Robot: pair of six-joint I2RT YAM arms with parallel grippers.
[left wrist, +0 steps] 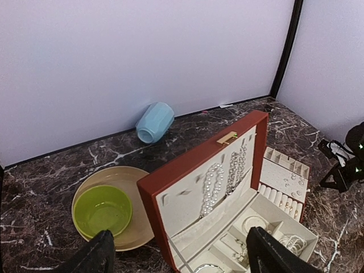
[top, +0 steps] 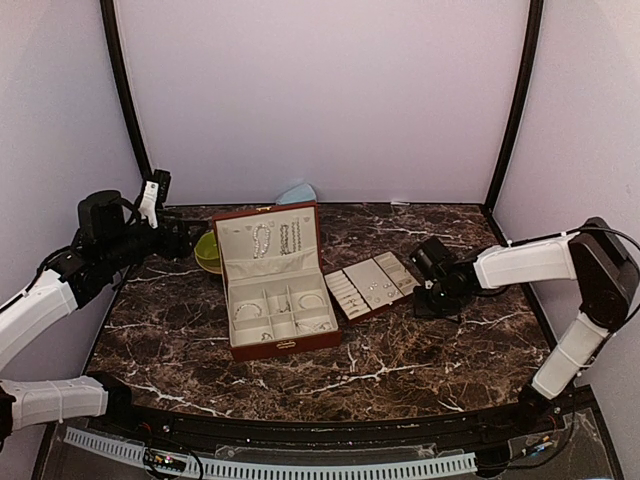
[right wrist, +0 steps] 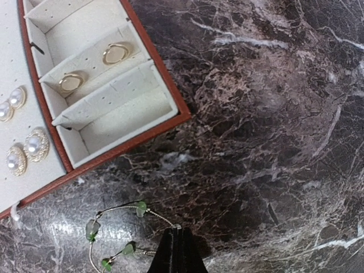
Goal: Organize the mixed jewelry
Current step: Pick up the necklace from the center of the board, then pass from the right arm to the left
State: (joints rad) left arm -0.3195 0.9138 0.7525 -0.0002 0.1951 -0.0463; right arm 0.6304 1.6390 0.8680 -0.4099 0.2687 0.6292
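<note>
- The right gripper (right wrist: 176, 242) is low over the table (right wrist: 267, 142), its fingers pressed together into one dark wedge. They seem to pinch the wire of a green-beaded bangle (right wrist: 139, 209).
- That bangle lies on the bare marble just near of the tray (right wrist: 170, 102), outside every compartment.
- In the tray, pearl earrings (right wrist: 28, 151) sit in pairs on the flat pad. Two gold hoops (right wrist: 116, 53) rest in the slotted rows beside them. The end slot nearest the gripper is vacant.
- Seen from the top, the tray lies flat just right of the open case (top: 285, 348), with the right gripper touching or nearly touching its right end.
- In the case, bead strands (left wrist: 213, 187) hang on the lid lining and silver bangles (top: 250, 311) lie in the base compartments.
- The left gripper (left wrist: 181, 233) hangs in the air to the left of the case with its fingers spread wide and nothing between them.
- A green bowl (left wrist: 102, 210) on a plate (left wrist: 136, 227) stands left of the case, and a blue object (left wrist: 154, 121) lies at the far wall.
- Judged from this, the sorting is nearly done. The beaded bangle looks like the only piece left to place.
</note>
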